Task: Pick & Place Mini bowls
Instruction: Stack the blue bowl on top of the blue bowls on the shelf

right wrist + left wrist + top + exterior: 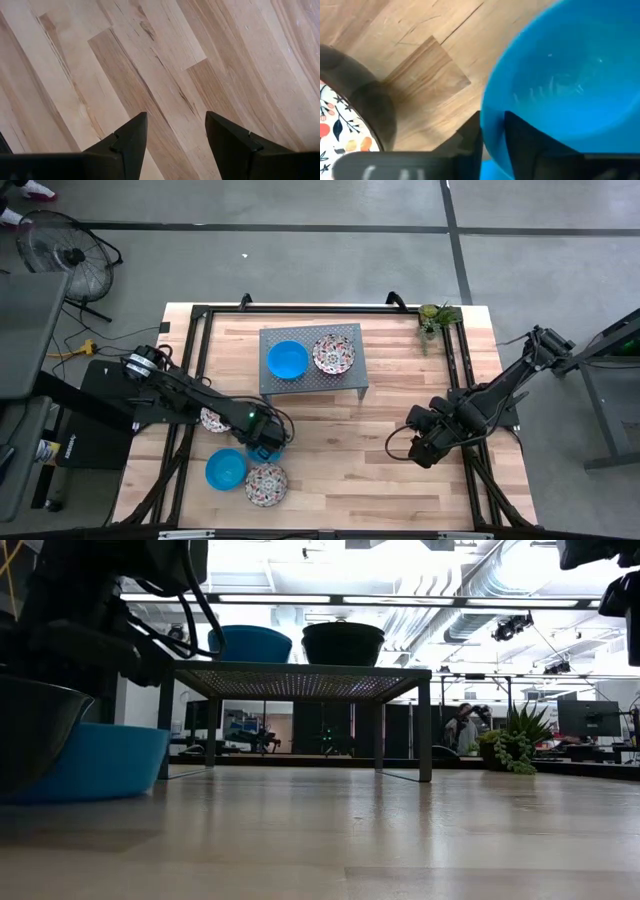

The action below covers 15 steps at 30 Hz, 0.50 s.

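So far two bowls, a blue one [287, 359] and a floral one [333, 354], sit on the stand [355, 376], while the left gripper [266, 450] has its fingers pinching another blue bowl's [560, 95] rim low on the bench [340, 470]; the right gripper [175, 137] hangs open and empty, and more bowls wait.

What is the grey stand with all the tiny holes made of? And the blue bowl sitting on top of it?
The grey stand looks like painted metal: a thin flat sheet full of small punched holes, on slim straight legs. The blue bowl on it is probably plastic or glazed ceramic: one smooth, even, bright colour. The pictures cannot settle which.
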Each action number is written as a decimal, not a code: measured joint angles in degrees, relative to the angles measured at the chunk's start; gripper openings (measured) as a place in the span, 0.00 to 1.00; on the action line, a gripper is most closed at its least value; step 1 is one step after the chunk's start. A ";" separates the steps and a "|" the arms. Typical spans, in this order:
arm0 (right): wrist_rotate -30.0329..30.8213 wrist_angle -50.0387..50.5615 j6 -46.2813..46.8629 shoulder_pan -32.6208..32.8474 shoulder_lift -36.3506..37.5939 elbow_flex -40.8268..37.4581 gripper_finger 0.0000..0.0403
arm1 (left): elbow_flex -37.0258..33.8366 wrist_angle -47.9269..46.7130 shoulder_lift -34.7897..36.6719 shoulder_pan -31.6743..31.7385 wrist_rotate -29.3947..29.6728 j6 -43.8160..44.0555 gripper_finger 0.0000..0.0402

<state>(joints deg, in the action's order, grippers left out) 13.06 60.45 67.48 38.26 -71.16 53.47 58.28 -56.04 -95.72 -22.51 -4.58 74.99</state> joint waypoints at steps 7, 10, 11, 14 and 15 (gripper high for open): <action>0.02 -0.23 0.00 0.00 0.00 0.00 0.47 | 0.54 0.14 0.24 0.01 -0.46 -1.32 0.02; 0.02 -0.35 -0.02 0.00 0.00 0.00 0.47 | 1.64 -1.88 0.15 0.06 -0.03 -2.80 0.01; 0.02 -0.35 -0.02 0.00 0.00 0.00 0.47 | 2.08 -2.39 0.15 0.42 0.21 -3.22 0.01; 0.02 -0.37 -0.02 0.00 0.00 0.00 0.47 | 3.10 -3.49 0.14 1.65 0.44 -4.79 0.01; 0.03 -0.41 -0.03 0.00 0.00 0.00 0.47 | 3.60 -4.27 0.12 2.21 0.64 -5.45 0.01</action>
<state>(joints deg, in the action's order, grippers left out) 13.09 60.04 67.45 38.26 -71.16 53.47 61.88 -60.31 -95.60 -20.30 -3.94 69.54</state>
